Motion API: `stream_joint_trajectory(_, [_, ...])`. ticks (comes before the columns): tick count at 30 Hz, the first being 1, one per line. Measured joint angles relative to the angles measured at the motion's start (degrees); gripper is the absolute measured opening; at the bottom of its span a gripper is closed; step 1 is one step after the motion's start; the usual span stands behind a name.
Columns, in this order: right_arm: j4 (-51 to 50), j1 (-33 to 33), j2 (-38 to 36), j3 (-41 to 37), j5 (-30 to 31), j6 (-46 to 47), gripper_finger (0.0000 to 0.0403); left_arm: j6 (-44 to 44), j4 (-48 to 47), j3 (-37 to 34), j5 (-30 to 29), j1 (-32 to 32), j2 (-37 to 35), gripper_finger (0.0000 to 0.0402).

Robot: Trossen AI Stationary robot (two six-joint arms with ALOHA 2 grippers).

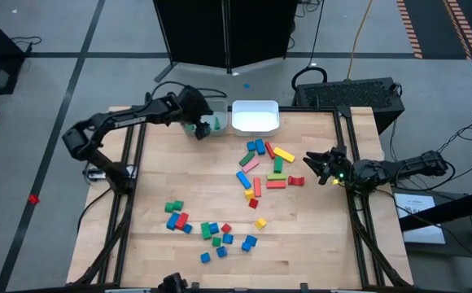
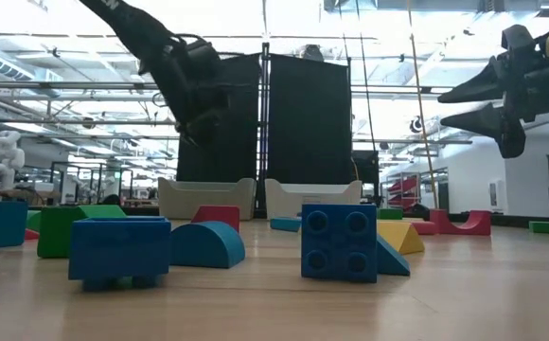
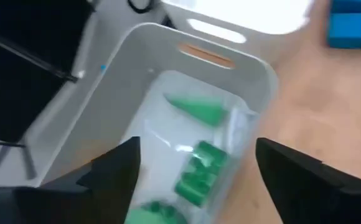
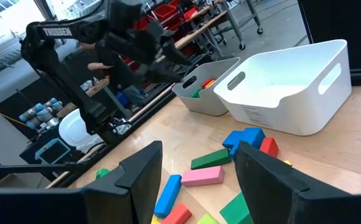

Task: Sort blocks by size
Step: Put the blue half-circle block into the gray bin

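Observation:
Many small coloured blocks lie on the wooden table: a cluster of bars and cubes [image 1: 262, 167] at centre right and another cluster [image 1: 207, 228] near the front. Two pale bins stand at the far edge. The left bin [image 1: 213, 122] holds green blocks [image 3: 199, 168]. The right bin [image 1: 255, 115] looks empty. My left gripper [image 1: 197, 126] hovers open and empty above the left bin [image 3: 193, 93]. My right gripper [image 1: 313, 165] is open and empty above the table, right of a red arch block [image 1: 296, 181].
A black keyboard-like box [image 1: 350, 94] sits beyond the table's far right corner. Bare wood lies between the two block clusters and along the table's left side [image 1: 155, 179].

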Motion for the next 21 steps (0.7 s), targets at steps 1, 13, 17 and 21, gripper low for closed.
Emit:
stream_joint_trajectory(1, [0.00, 0.00, 0.00, 0.00, 0.01, 0.00, 0.0194, -1.08, -1.55, 0.00, 2.15, -0.05, -0.98, 0.0324])
stream_joint_trajectory(13, [-0.06, 0.00, 0.00, 0.00, -0.16, -0.50, 0.0194, -10.88, -21.25, -2.57, 21.58, -19.88, -8.83, 0.0304])
stream_joint_trajectory(17, [-0.09, 0.00, 0.00, 0.00, -0.25, -0.55, 0.0194, -16.00, -16.15, -7.61, 20.17, -32.00, -9.52, 0.0304])
stream_joint_trajectory(21, [-0.26, 0.00, 0.00, 0.00, -0.28, -0.63, 0.0194, -16.12, -10.50, -10.76, 14.04, -43.34, -9.72, 0.0304])
